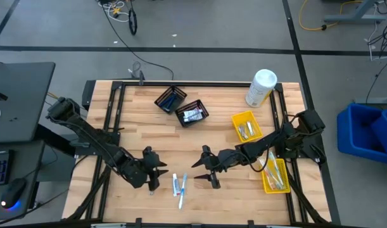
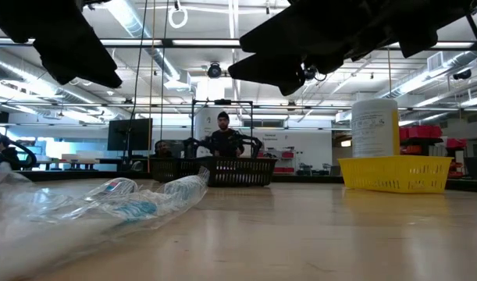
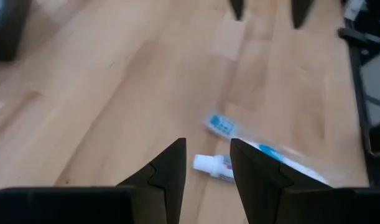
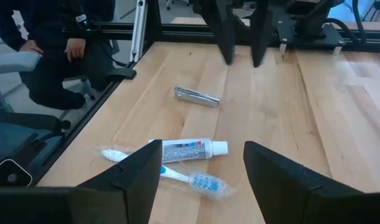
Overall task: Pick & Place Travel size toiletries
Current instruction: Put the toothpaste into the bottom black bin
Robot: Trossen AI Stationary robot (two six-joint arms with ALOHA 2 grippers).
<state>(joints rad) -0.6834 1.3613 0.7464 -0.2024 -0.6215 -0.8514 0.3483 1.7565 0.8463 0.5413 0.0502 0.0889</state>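
While both pincers hang released above the table, left pincer [image 1: 156, 172] and right pincer [image 1: 204, 170] flank the mini toothpaste tube [image 4: 187, 150], with the wrapped toothbrush [image 4: 177, 177] touching it and the silver nail clipper [image 4: 196, 96] nearby. We risk pinching toothbrush wrapper along with the tube, dragging both.

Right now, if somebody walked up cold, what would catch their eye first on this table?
Probably the two dark arms meeting low over the table's near edge, the left pincer and right pincer both open and empty. Between them lie a toothpaste tube and a wrapped toothbrush, with a silver clipper by the left pincer. Farther back, a tall white canister stands near the far right corner.
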